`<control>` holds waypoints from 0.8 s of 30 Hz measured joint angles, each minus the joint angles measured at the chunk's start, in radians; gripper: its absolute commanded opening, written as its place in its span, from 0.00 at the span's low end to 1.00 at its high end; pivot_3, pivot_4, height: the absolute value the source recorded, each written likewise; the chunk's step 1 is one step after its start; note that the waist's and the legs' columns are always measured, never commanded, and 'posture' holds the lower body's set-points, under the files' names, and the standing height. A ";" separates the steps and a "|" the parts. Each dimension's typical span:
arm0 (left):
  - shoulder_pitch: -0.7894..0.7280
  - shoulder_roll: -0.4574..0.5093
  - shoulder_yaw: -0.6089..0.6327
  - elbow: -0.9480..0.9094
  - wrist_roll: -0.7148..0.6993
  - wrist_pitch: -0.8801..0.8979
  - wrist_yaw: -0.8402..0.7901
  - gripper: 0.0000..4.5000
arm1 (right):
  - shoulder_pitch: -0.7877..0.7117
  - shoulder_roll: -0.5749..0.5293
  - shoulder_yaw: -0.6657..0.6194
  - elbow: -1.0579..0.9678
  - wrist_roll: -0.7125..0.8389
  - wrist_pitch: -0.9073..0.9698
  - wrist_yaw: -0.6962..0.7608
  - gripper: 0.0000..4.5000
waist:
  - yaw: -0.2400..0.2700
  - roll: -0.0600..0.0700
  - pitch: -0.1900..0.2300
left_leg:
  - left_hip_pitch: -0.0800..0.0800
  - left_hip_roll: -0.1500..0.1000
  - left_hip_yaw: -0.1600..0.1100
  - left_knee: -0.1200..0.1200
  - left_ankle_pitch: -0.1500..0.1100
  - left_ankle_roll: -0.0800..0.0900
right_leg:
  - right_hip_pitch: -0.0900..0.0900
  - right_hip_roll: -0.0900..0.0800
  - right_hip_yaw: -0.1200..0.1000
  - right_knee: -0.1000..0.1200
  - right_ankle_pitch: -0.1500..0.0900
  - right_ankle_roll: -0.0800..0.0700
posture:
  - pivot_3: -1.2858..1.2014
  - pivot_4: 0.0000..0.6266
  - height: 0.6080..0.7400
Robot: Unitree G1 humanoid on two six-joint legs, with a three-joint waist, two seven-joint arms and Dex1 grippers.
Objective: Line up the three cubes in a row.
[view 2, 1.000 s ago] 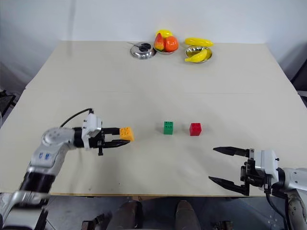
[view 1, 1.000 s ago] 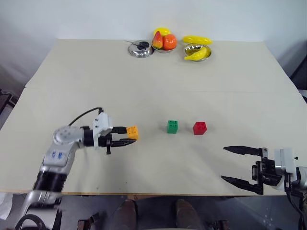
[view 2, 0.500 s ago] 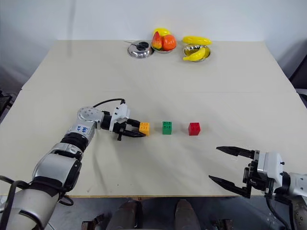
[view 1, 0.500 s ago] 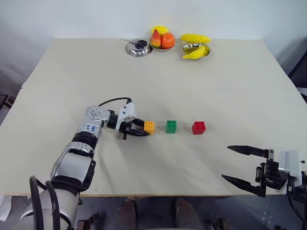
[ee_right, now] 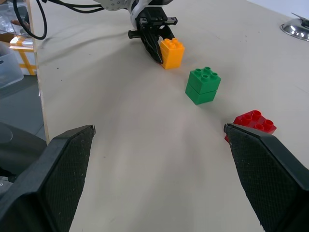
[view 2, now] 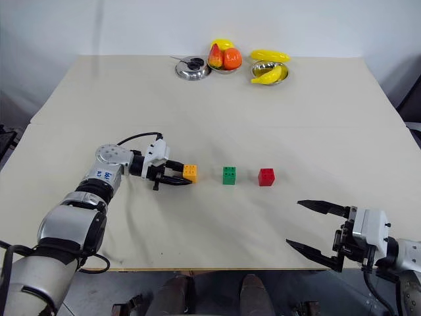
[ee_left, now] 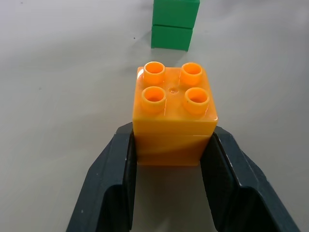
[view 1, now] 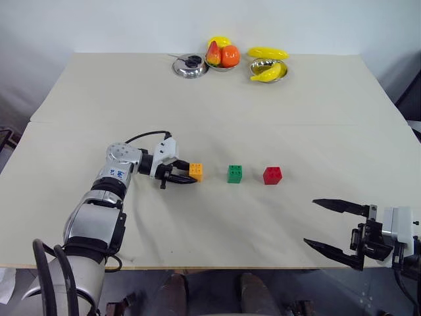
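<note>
- The table [view 1: 217, 105] had lots of bare room in the middle, w/ its near edge close to the right gripper [view 1: 329, 225] and its far edge by the bowls.
- The 3 cubes sat mid-table in a line w/ gaps between them: orange-yellow cube [view 1: 196, 172] at the left end, green cube [view 1: 235, 174] in the middle, red cube [view 1: 272, 175] at the right end.
- The left arm reached out low over the table, pointing twd the right. The left gripper [view 1: 191, 175] was pinched tight on the orange-yellow cube, one black finger on each side, studs up.
- In the left wrist view the green cube stood just past the orange one, not touching.
- The right gripper hung by the near right edge, fingers spread wide apart, holding nothing, well apart from the cubes.
- Far edge: 3 metal bowls, 1 w/ a black thing [view 1: 190, 66], 1 w/ red and orange toy fruit [view 1: 222, 55], 1 w/ a banana [view 1: 267, 72]; a 2nd banana [view 1: 268, 52] lay behind.
</note>
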 measured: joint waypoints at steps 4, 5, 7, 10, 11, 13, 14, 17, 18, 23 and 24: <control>-0.011 0.000 0.005 0.005 0.013 0.007 -0.016 0.55 | -0.013 0.000 0.000 0.000 0.001 0.000 0.000 1.00 | 0.000 0.000 0.000 | 0.000 0.000 0.000 0.000 0.000 0.000 | 0.000 0.000 0.000 0.000 0.000 0.000 | 0.52 0.24 1.00; -0.011 0.001 0.008 0.005 0.014 0.009 -0.026 0.61 | -0.014 0.000 0.000 0.000 0.001 0.000 0.000 1.00 | 0.000 0.000 0.000 | 0.000 0.000 0.000 0.000 0.000 0.000 | 0.000 0.000 0.000 0.000 0.000 0.000 | 0.52 0.24 1.00; -0.010 0.012 0.010 0.006 0.016 0.018 -0.049 0.75 | -0.015 0.000 0.000 0.000 0.001 0.000 -0.001 1.00 | 0.000 0.000 0.000 | 0.000 0.000 0.000 0.000 0.000 0.000 | 0.000 0.000 0.000 0.001 0.000 0.000 | 0.52 0.24 1.00; -0.010 0.032 0.018 0.006 0.023 0.013 -0.051 0.95 | -0.017 0.002 0.003 0.000 -0.001 0.000 -0.003 1.00 | 0.000 0.000 0.000 | 0.000 0.000 0.000 0.000 0.000 0.000 | 0.000 0.000 0.000 0.001 0.000 0.000 | 0.52 0.24 1.00; -0.009 0.040 0.022 0.006 0.024 0.009 -0.046 0.98 | -0.022 0.004 0.006 0.000 -0.003 0.000 -0.005 1.00 | 0.000 0.000 0.000 | 0.000 0.000 0.000 0.000 0.000 0.000 | 0.000 0.000 0.000 0.001 0.000 0.000 | 0.52 0.24 1.00; -0.006 0.059 0.047 0.005 0.018 0.003 -0.042 0.98 | -0.030 0.009 0.011 0.001 -0.005 0.000 -0.009 1.00 | 0.000 0.000 0.000 | 0.000 0.000 0.000 0.000 0.000 0.000 | 0.000 0.000 0.000 0.001 0.000 0.000 | 0.52 0.24 1.00; -0.005 0.069 0.064 0.004 0.009 -0.003 -0.045 0.98 | -0.033 0.011 0.014 0.001 -0.006 0.000 -0.010 1.00 | -0.001 0.000 0.000 | 0.000 0.000 0.000 0.000 0.000 0.000 | -0.001 0.000 0.000 0.002 0.000 0.000 | 0.52 0.24 1.00; 0.010 0.108 0.109 -0.015 -0.027 -0.019 -0.088 0.98 | -0.038 0.013 0.026 0.004 -0.007 0.000 -0.010 1.00 | -0.002 0.000 0.000 | 0.000 0.000 0.000 0.000 0.000 0.000 | -0.001 0.000 0.000 0.006 0.000 0.000 | 0.52 0.24 1.00; 0.019 0.121 0.120 -0.023 -0.038 -0.021 -0.104 0.98 | -0.040 0.013 0.029 0.007 -0.007 0.000 -0.009 1.00 | -0.002 0.000 0.000 | 0.000 0.000 0.000 0.000 0.000 0.000 | -0.001 0.000 0.000 0.006 0.000 0.000 | 0.52 0.24 1.00; 0.165 0.218 0.203 -0.165 -0.140 -0.004 -0.112 0.98 | -0.063 0.008 0.027 0.066 -0.007 -0.003 0.013 1.00 | -0.009 0.000 0.000 | 0.001 0.001 0.000 -0.001 0.000 0.000 | -0.001 0.000 0.000 0.006 0.000 0.000 | 0.52 0.24 1.00; 0.231 0.253 0.225 -0.229 -0.165 0.012 -0.112 0.98 | -0.069 -0.002 0.025 0.093 -0.007 -0.003 0.024 1.00 | -0.012 0.000 0.000 | 0.001 0.001 0.000 -0.001 0.000 0.000 | -0.001 0.000 0.000 0.006 0.000 0.000 | 0.52 0.24 1.00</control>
